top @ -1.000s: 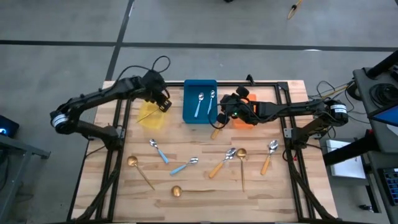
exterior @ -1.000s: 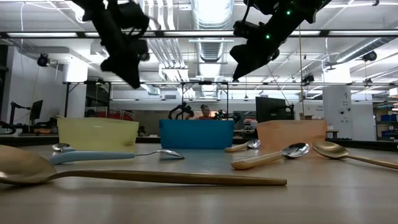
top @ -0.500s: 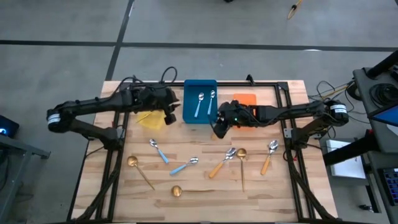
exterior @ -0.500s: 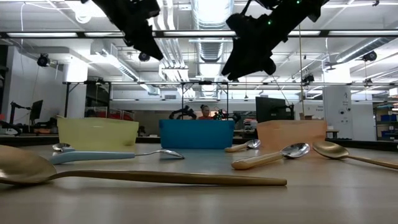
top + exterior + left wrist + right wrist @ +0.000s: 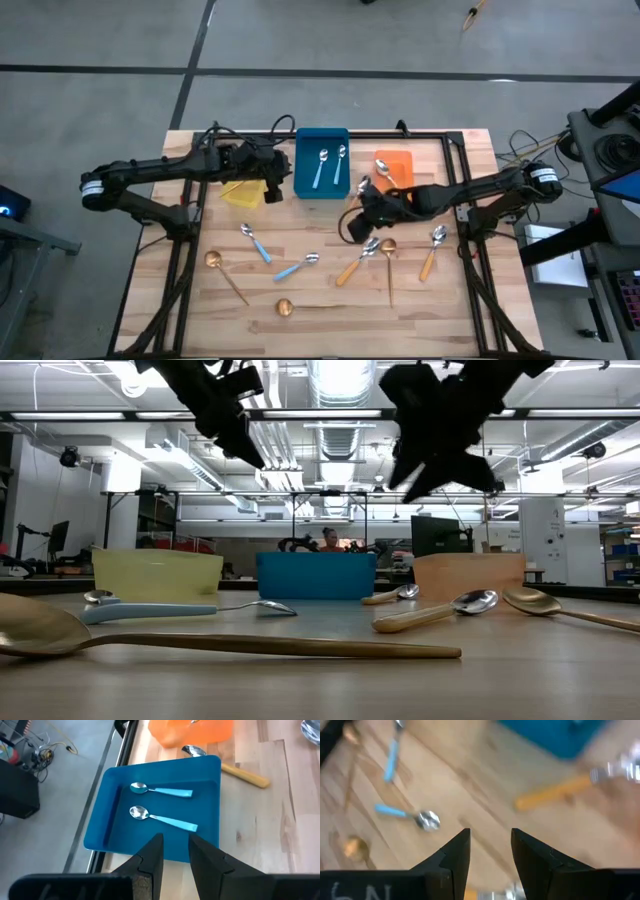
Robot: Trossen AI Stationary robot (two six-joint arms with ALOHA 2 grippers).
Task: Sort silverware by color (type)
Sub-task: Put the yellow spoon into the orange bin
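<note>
Along the far edge of the wooden bench [image 5: 440,300] stand three bins: a yellow bin [image 5: 243,190] on the left, a blue bin [image 5: 321,163] in the middle and an orange bin [image 5: 394,168] on the right. Two blue-handled spoons [image 5: 162,820] lie side by side in the blue bin. An orange-handled spoon [image 5: 227,764] lies on the bench between the blue and orange bins. The left claw [image 5: 273,181] hangs above the gap between the yellow and blue bins, its fingers [image 5: 150,865] slightly apart and holding nothing. The right claw [image 5: 357,224] hovers over the bench near of the blue bin, its fingers [image 5: 454,856] parted and empty. Just near of it lie a second orange-handled spoon [image 5: 357,263] and a gold spoon [image 5: 388,262]; a third orange-handled spoon [image 5: 432,250] lies farther right. On the left half lie two more blue-handled spoons [image 5: 254,242], a long gold spoon [image 5: 224,273] and another gold spoon [image 5: 284,307] at the near middle.
</note>
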